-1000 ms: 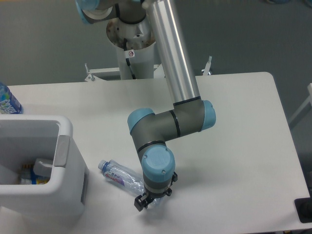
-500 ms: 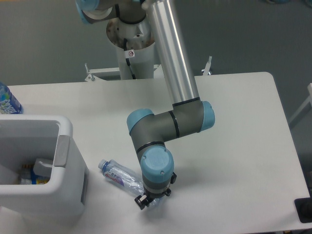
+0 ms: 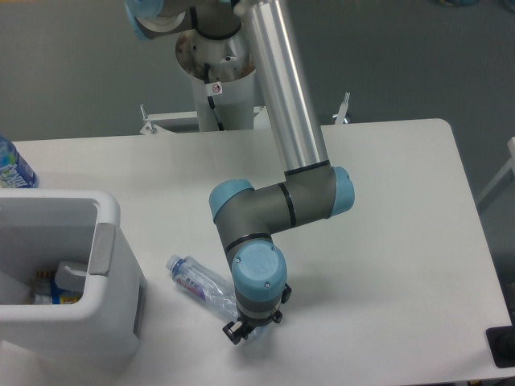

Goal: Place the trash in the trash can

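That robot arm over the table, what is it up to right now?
The arm's gripper is down at the base end of a crushed clear plastic bottle on the white table, apparently gripping it, though the wrist hides the fingers. The bottle's capped end seems to be lying on the table. The white trash can stands just beside it, with some items already inside. Another bottle with a bright blue label stands at the table's far edge.

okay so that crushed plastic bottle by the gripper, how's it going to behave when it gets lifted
The crushed bottle looks empty and clear, so probably very light. Its dented walls will likely flex under the gripper, which covers only its base end, so the capped end may droop or swing.
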